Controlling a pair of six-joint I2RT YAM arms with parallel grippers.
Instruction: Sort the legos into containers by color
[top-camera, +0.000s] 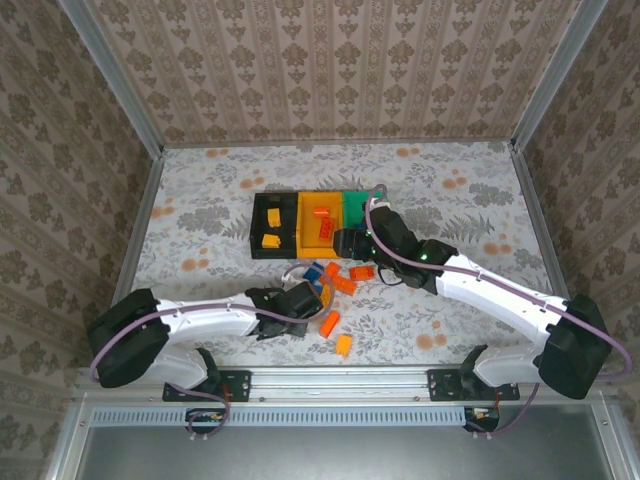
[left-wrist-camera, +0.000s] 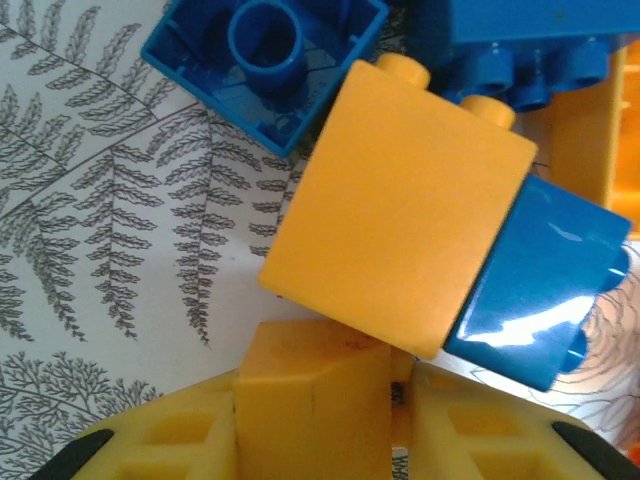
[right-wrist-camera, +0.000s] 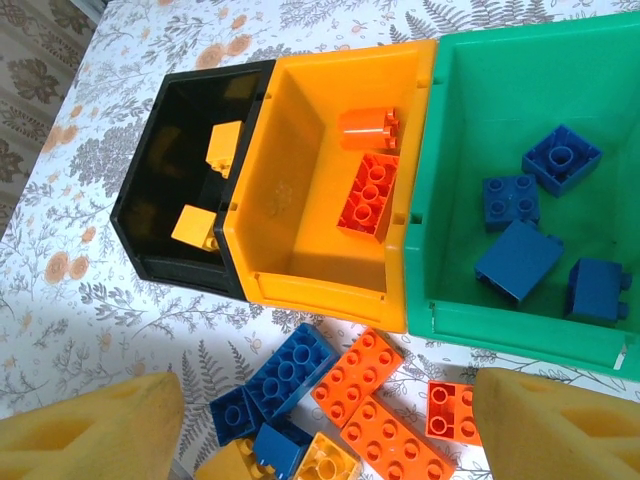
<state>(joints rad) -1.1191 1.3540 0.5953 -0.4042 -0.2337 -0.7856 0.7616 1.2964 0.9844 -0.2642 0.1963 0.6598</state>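
- The table (top-camera: 200, 190) wears a grey floral cloth, and both arms reach over it from the near edge.
- The left arm (top-camera: 200, 320) lies low across the near left. The right arm (top-camera: 500, 290) stretches from the near right toward the middle.
- The three containers stand touching in a row at mid-table: the black bin (right-wrist-camera: 170, 260) on the left, the yellow-orange bin (right-wrist-camera: 320, 290) in the middle and the green bin (right-wrist-camera: 520, 335) on the right.
- The right gripper (right-wrist-camera: 330, 420) hovers by the near side of the bins, above the loose legos. Its foam fingers (right-wrist-camera: 90, 430) are spread wide with nothing between them.
- The left gripper (top-camera: 303, 297) sits at the loose pile's left edge. In its wrist view the pads (left-wrist-camera: 310, 400) stand a little apart with a yellow brick between them. I cannot tell whether they pinch it yet.
- Another yellow brick (left-wrist-camera: 400, 210) lies tilted on the cloth, with a blue brick (left-wrist-camera: 545, 290) stuck to its end and an upturned blue brick (left-wrist-camera: 265, 60) just beyond.
- The black bin holds two yellow bricks (right-wrist-camera: 195, 225), the yellow-orange bin holds two red-orange bricks (right-wrist-camera: 368, 195), and the green bin holds four blue bricks (right-wrist-camera: 518, 260).
- Loose in front of the bins lie a blue plate-brick (right-wrist-camera: 290, 370) and several red-orange bricks (right-wrist-camera: 395, 440). Two more orange pieces (top-camera: 329, 322) lie nearer the arm bases.
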